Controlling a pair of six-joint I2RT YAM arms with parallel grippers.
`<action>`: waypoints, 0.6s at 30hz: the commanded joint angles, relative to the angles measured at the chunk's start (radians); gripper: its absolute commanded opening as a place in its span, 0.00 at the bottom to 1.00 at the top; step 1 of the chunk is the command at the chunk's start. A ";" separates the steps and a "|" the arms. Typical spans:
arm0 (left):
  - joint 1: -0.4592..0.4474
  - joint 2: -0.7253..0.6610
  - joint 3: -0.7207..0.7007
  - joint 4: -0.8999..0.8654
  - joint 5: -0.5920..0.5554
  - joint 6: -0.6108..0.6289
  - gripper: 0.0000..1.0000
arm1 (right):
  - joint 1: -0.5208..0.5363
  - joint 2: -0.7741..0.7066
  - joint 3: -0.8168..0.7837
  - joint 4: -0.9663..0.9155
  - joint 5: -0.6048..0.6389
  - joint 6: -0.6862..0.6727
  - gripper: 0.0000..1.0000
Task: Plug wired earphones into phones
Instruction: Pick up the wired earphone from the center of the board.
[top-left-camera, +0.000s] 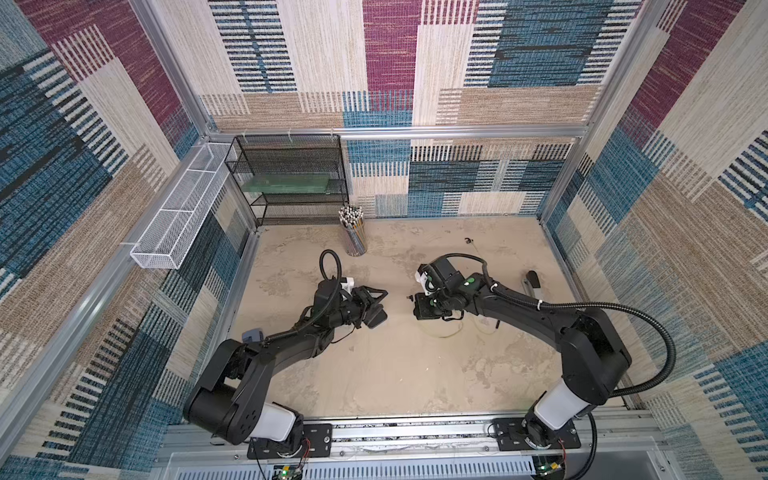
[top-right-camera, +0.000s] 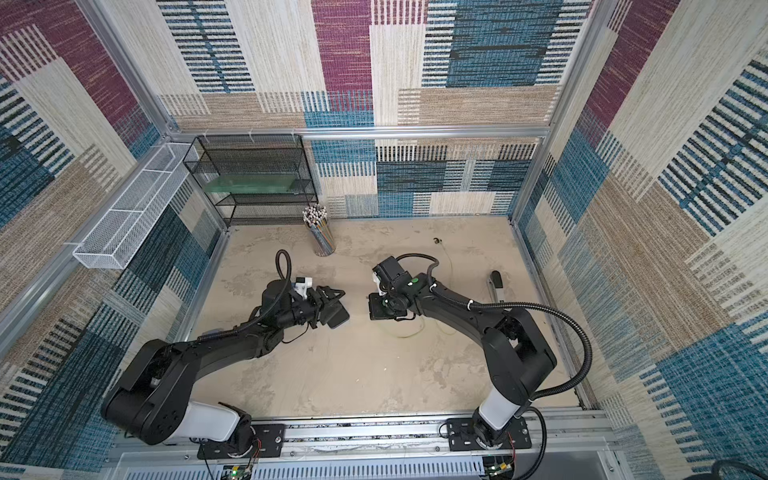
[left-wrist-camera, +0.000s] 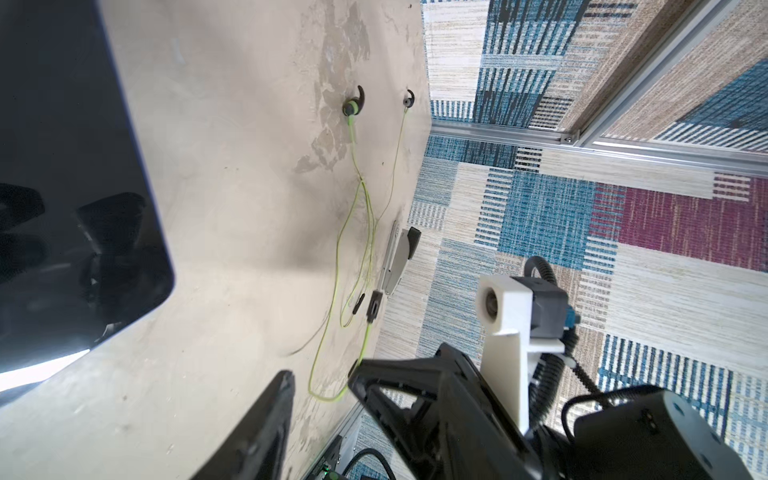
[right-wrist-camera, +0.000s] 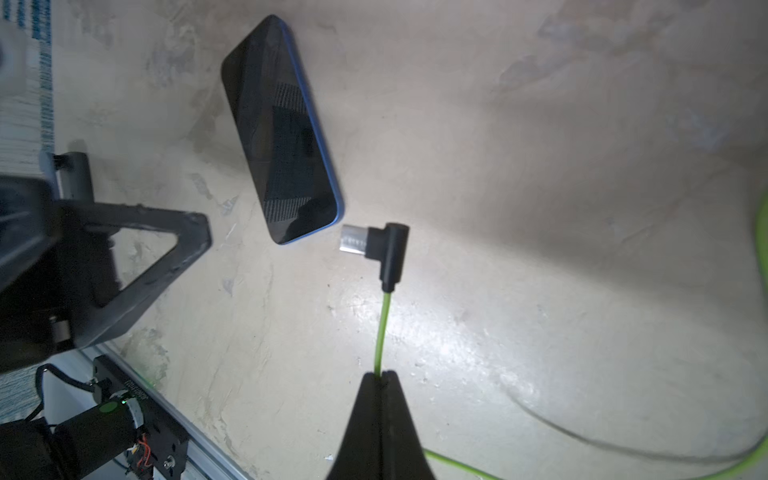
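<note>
Patchwork woven walls (top-left-camera: 457, 62) enclosed a mottled beige floor (top-left-camera: 395, 374). A black mesh shelf (top-left-camera: 291, 166) stood in the back corner, with a white wire basket (top-left-camera: 183, 208) beside it.

left arm (top-left-camera: 291, 349) reaches in from 7 o'clock, right arm (top-left-camera: 523, 311) from 5, tips nearly meeting. left hand (top-left-camera: 379, 309) half open, right hand (right-wrist-camera: 382, 375) pinched on the cable (right-wrist-camera: 382, 328).
</note>
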 joint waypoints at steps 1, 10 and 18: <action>-0.024 0.028 0.033 0.098 0.003 -0.002 0.55 | 0.007 -0.008 0.000 0.047 -0.045 0.011 0.00; -0.041 0.067 0.090 -0.005 -0.010 0.089 0.51 | 0.020 -0.014 -0.013 0.084 -0.090 0.021 0.00; -0.051 0.097 0.103 0.006 -0.008 0.099 0.51 | 0.021 -0.018 -0.014 0.103 -0.113 0.027 0.00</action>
